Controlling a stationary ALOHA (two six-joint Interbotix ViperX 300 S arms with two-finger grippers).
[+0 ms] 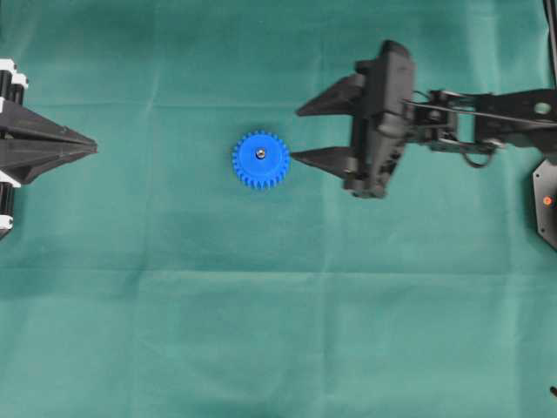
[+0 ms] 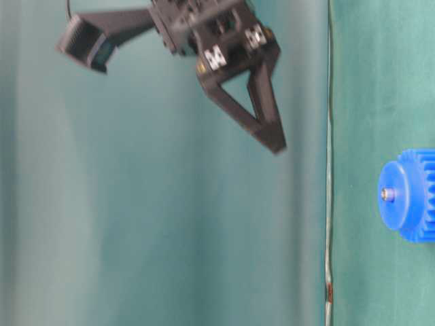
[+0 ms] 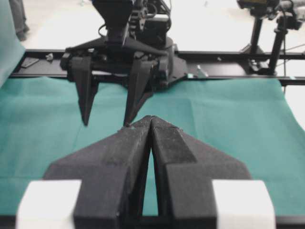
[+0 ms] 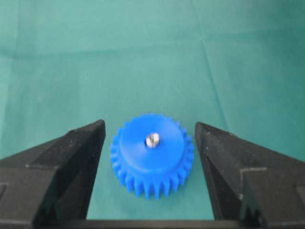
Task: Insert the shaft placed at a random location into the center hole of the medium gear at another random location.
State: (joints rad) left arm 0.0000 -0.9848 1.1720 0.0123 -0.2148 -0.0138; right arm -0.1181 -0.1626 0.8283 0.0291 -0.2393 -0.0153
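Observation:
The blue medium gear [image 1: 260, 159] lies flat on the green cloth near the middle. The silvery shaft [image 1: 260, 153] stands in its hub, its top just above the surface, and fills the center hole, hiding it. The right wrist view shows the gear [image 4: 152, 155] with the shaft [image 4: 152, 139] between two spread fingers. My right gripper [image 1: 295, 134] is open and empty, just right of the gear and raised off the cloth [image 2: 272, 139]. My left gripper [image 1: 92, 146] is at the far left, shut on nothing [image 3: 151, 118].
Green cloth [image 1: 278, 331] covers the whole table, with faint fold lines. A black rail [image 3: 228, 71] runs along the far edge behind the right arm's base. A black mount [image 1: 546, 202] sits at the right edge.

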